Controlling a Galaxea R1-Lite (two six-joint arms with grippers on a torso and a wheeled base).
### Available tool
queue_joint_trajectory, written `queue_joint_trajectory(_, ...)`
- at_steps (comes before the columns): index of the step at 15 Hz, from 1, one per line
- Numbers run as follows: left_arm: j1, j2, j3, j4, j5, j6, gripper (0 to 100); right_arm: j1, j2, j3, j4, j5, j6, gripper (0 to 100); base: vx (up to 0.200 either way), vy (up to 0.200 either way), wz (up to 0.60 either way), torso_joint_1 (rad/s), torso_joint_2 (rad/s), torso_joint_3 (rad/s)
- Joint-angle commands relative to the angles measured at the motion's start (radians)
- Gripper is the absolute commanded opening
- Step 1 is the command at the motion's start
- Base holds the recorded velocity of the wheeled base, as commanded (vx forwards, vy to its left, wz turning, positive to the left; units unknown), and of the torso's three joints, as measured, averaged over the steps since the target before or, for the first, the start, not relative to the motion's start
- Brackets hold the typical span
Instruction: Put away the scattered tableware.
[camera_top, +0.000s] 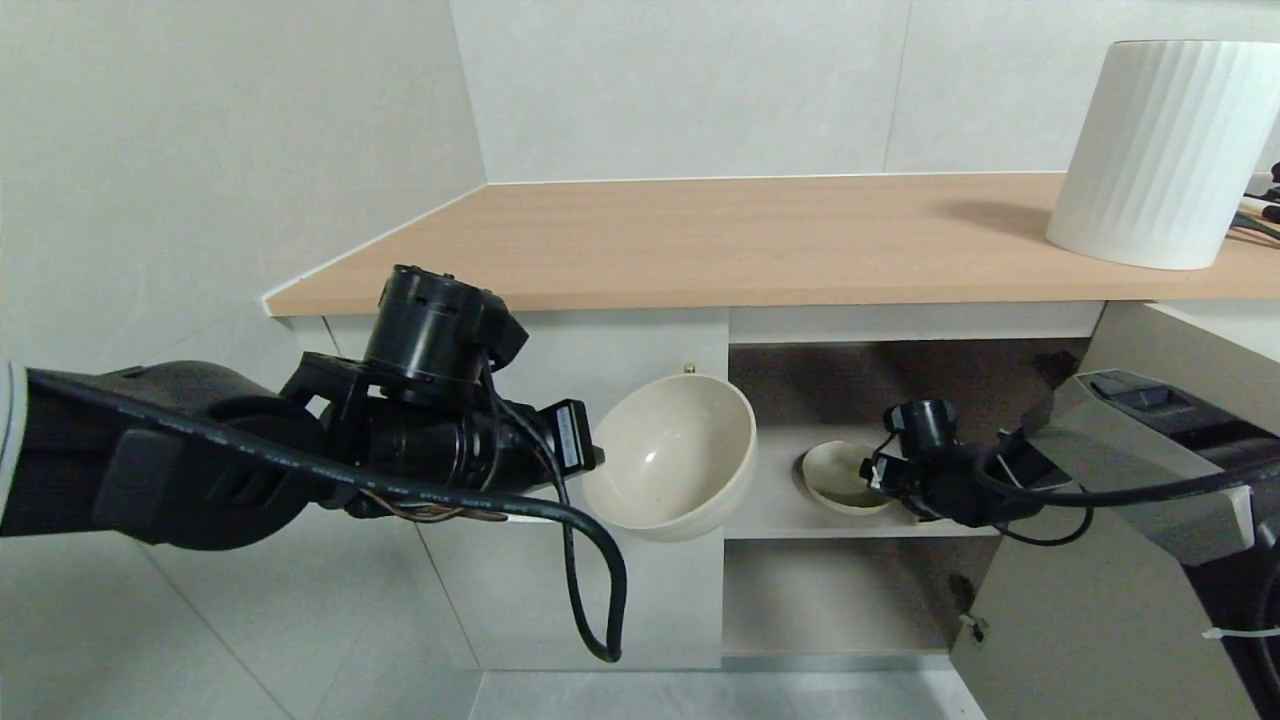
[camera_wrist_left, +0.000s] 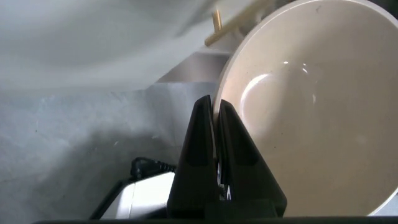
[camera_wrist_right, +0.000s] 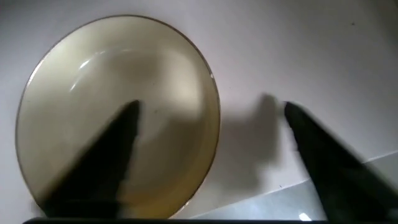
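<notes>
by the cabinet (camera_top: 520, 600), bowl (camera_top: 670, 455) sideways

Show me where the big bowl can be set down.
Free: the lower shelf, bare under the middle shelf; the countertop from the corner wall to the white ribbed container. Crowded: the middle shelf, where the small dish lies with the right pincer open at it. The left pincer holds the big bowl.
</notes>
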Motion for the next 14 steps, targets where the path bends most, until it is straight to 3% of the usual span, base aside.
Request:
queue_joint_trajectory(1,-0.033,0.048,0.001,0.001,0.000,0.000,0,0.009,-0.079,0.073,0.003,0.001,0.001,100,0.000,0.000,0.00,0.000,0.00,0.000)
queue_joint_trajectory(5,-0.099,0.148,-0.002,0.022,0.010,0.002,0,0.091,-0.324,0.272,0.082,0.100,-0.009,100,0.000,0.000,0.00,0.000,0.00,0.000)
queue_joint_trajectory(7,-0.137,0.235,-0.005,0.051,0.043,0.022,0,0.154,-0.487,0.311,0.249,0.192,-0.012,100,0.000,0.000,0.00,0.000,0.00,0.000)
queue_joint_trajectory(9,-0.162,0.297,-0.005,0.051,0.088,0.025,0,0.207,-0.571,0.326,0.338,0.208,-0.013,100,0.000,0.000,0.00,0.000,0.00,0.000)
queue_joint_trajectory(14,-0.196,0.369,-0.007,0.048,0.224,0.071,0,0.394,-0.725,0.349,0.526,0.344,-0.015,100,0.000,0.000,0.00,0.000,0.00,0.000)
